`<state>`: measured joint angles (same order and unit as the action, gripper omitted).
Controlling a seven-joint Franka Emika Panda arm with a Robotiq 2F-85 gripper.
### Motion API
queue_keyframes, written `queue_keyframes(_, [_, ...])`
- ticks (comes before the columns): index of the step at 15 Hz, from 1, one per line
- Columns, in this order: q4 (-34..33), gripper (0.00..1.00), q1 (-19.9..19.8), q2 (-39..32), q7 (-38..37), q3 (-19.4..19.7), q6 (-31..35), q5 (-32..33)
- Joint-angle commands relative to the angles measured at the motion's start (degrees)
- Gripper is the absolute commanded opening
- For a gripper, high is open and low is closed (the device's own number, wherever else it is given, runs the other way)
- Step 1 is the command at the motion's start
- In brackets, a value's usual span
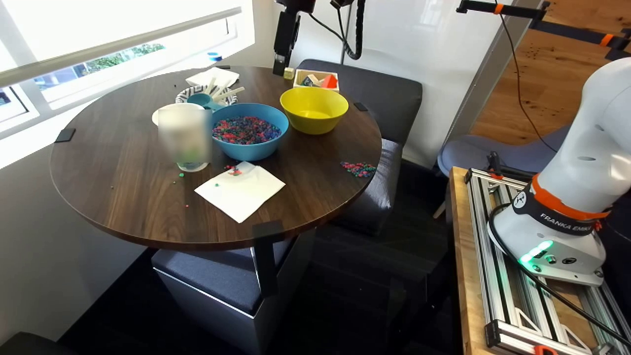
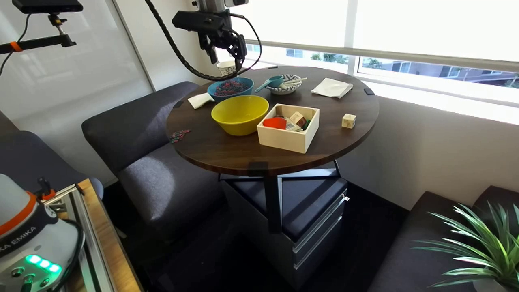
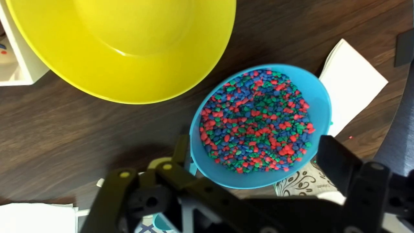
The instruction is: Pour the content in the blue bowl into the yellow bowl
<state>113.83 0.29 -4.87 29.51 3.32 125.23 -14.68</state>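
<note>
Your pincer (image 3: 255, 147) is spread wide; in the wrist view the blue bowl (image 3: 319, 97) shows between its sides, and in both exterior views the two are apart. That bowl stands upright on the worktop (image 3: 81, 142) with the content (image 3: 252, 129) inside it, a heap of small red, blue and green pieces. Reading the wrist view outward from the blue bowl, you have the yellow bowl (image 3: 136, 74) at ten o'clock, upright; a folded white napkin (image 3: 352, 84) at two o'clock, partly hidden by the blue rim; and a patterned cup (image 3: 304, 181) at five o'clock. In an exterior view, a wooden box (image 2: 282, 139) sits just beside the yellow bowl, between three and four o'clock from it, holding a red piece (image 2: 275, 123) and blocks (image 2: 298, 119). Near the worktop's edge lie a lone wooden cube (image 2: 348, 121) at three o'clock and some loose pieces (image 2: 179, 136) between eight and nine.
</note>
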Motion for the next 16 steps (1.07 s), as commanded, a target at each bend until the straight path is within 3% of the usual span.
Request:
queue_keyframes(1, [-3.17,1.00,-1.08,-4.03,-1.90,-1.45,-1.50,1.26])
queue_keyframes(10, [-8.34,1.00,-3.38,-10.05,0.66,-3.77,0.20,-2.98])
queue_keyframes(16, [-12.94,1.00,-4.56,-16.30,0.48,-4.19,-1.74,1.78])
